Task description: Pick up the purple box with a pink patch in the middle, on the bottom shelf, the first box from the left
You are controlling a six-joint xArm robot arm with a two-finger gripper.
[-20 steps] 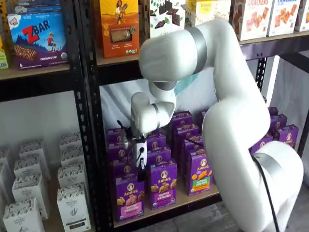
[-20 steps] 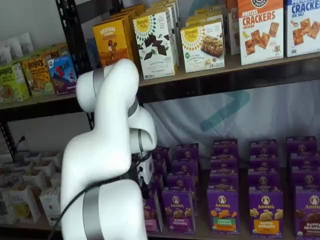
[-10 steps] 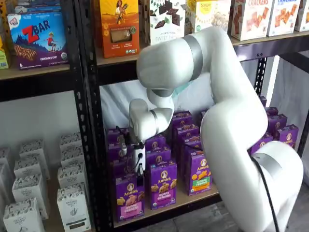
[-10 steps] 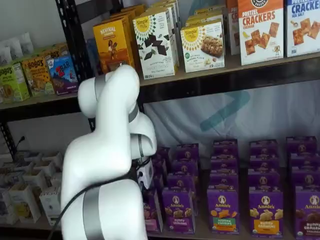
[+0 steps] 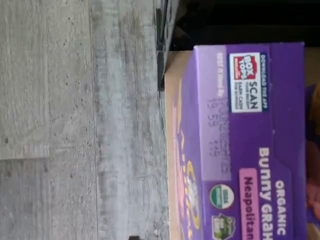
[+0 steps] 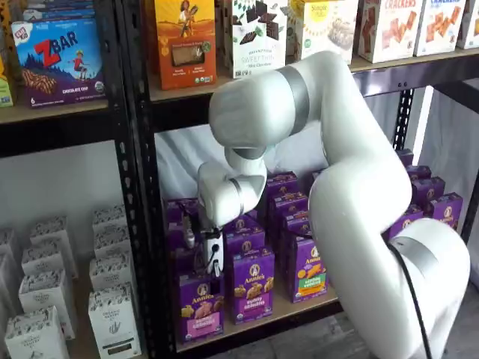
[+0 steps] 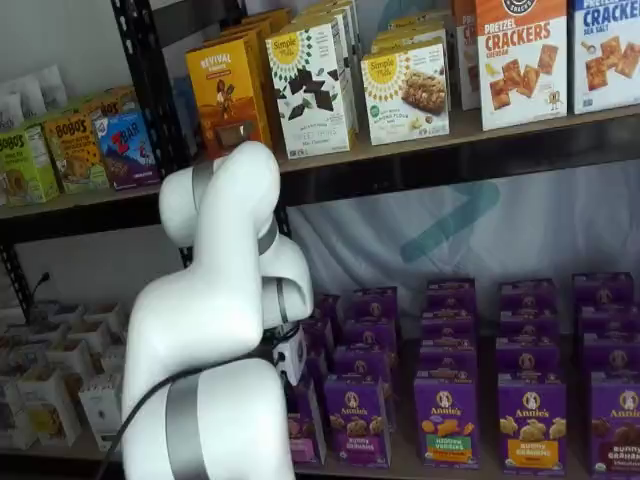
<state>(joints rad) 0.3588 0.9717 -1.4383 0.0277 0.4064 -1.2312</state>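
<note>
In the wrist view, the top flap of the purple box [image 5: 245, 145] fills much of the picture, turned on its side, with a white "Box Tops" patch, a faint stamped date, a green organic seal, and a pink label reading "Neapolitan" next to the words "Organic Bunny Grahams". The box sits at the front edge of the bottom shelf [image 5: 171, 125], whose pale board shows as a thin strip beside it, and grey wood-look floor [image 5: 80, 125] lies beyond that edge. Only a dark fingertip shows here, at the bottom edge. In a shelf view, the white arm [image 6: 352, 187] bends down in front of the rack, and the gripper [image 6: 213, 266] hangs just above the purple box [image 6: 200, 307], which stands upright at the left end of the front row with its pink band facing out. The black fingers are seen nearly side-on, so the gap between them cannot be made out from the picture itself, yet they stand at their widest spread with nothing between them. A like box with a darker band [image 6: 253, 286] stands just beside it. In the other shelf view, the arm [image 7: 215, 330] covers most of the box and only the gripper's white body [image 7: 292, 355] peeks out.
</note>
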